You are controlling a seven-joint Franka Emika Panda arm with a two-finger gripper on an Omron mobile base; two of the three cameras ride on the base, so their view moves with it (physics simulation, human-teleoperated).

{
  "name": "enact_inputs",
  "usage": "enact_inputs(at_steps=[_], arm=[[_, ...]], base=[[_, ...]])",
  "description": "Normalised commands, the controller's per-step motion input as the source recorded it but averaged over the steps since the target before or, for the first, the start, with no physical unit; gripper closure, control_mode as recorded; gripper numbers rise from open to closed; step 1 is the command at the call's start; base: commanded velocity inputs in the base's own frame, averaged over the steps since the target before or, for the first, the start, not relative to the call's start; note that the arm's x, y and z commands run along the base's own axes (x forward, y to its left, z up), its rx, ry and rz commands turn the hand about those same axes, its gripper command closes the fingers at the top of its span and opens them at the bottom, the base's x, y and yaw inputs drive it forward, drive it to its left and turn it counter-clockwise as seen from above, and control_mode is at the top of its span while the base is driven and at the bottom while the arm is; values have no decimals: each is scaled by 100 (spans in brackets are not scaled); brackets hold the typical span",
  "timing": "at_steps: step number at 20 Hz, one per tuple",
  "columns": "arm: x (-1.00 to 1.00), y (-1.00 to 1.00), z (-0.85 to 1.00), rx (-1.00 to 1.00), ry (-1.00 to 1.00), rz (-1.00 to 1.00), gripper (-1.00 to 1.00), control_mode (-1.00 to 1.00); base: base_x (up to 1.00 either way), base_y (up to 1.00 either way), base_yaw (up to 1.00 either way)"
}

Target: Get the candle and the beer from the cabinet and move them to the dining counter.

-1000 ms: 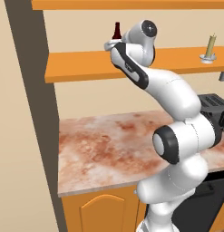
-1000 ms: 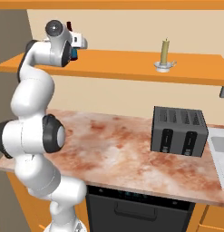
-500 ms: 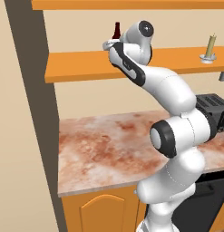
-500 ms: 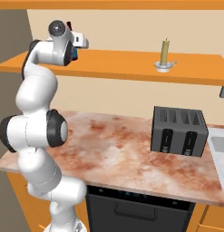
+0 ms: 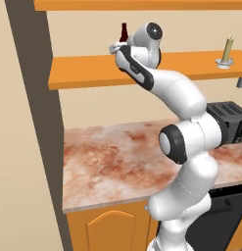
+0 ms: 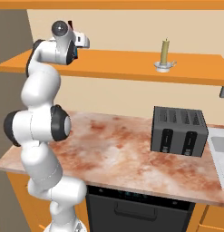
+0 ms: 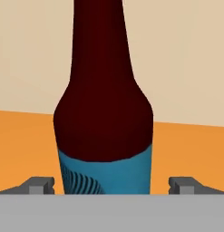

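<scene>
On cabinet (image 5: 93,73) shelf – claw (image 7: 111,185) spread wide, fingers flanking beer (image 7: 104,113) – hand touching it

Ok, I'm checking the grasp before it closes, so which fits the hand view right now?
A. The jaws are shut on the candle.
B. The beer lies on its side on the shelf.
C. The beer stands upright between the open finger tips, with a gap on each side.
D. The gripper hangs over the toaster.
C: the beer stands upright on the orange cabinet shelf, centred in the open gripper, with a gap to each finger tip.
</scene>
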Motion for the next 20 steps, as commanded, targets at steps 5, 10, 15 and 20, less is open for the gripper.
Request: enact_inputs(at_steps=[5, 10, 15, 20], arm=[[7, 7, -6, 0, 0, 0, 100, -100], [-6, 0, -1, 0, -3, 0, 100, -100], [-37, 0, 0, 0, -8, 0, 100, -100], [-59, 1, -2, 0, -9, 0, 100, -100]], base=[[0, 0, 0], [0, 0, 0], [0, 0, 0], [0, 0, 0]])
